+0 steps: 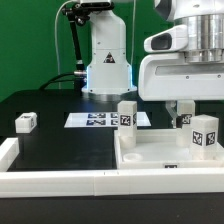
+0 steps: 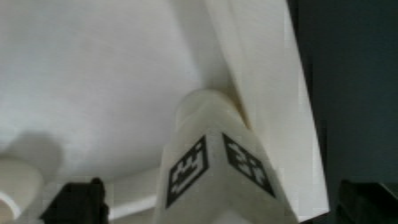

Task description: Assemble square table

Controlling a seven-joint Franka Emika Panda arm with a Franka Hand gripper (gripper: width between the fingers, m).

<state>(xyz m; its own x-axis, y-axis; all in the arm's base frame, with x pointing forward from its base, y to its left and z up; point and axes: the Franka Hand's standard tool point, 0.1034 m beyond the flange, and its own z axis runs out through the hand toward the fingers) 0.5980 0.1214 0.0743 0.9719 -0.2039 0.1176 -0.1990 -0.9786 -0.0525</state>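
Wrist view shows a tagged leg (image 2: 217, 165) between the wide-open pincer (image 2: 221, 200) tips; exterior view also catches a stray leg (image 1: 26, 122) across the worktop (image 1: 60, 145).

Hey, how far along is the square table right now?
Done: in the exterior view a left leg and a right leg stand upright on the tabletop. In hand: nothing gripped; the open fingers straddle a third leg. Left: a fourth leg sits loose on the black table.
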